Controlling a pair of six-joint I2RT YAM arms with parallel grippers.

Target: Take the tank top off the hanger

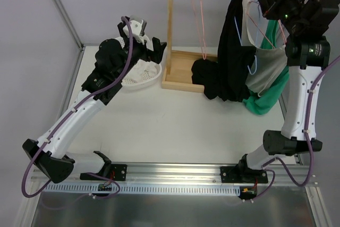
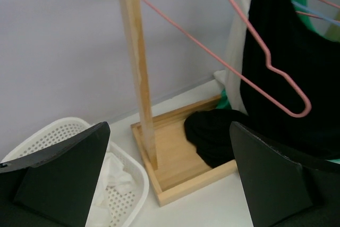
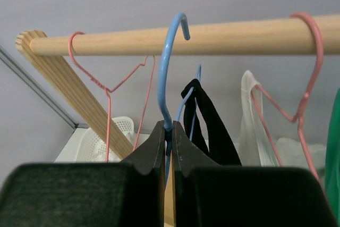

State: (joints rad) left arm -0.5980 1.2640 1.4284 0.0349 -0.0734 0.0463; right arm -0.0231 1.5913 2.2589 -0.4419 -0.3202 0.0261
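Note:
A black tank top (image 1: 234,51) hangs on a blue wire hanger (image 3: 171,67), and its lower end is heaped on the rack's wooden base (image 1: 178,73). My right gripper (image 3: 169,131) is shut on the neck of the blue hanger just under its hook, close below the wooden rod (image 3: 223,38). I cannot tell whether the hook rests on the rod. One black strap (image 3: 212,126) shows beside the hanger wire. My left gripper (image 2: 169,147) is open and empty, high by the rack's post (image 2: 135,62), well left of the tank top (image 2: 287,51).
An empty pink hanger (image 2: 255,41) hangs between the post and the tank top. A cream garment (image 3: 255,120) on another pink hanger and a green garment (image 1: 265,99) hang further right. A white basket (image 1: 143,78) with white cloth stands left of the base.

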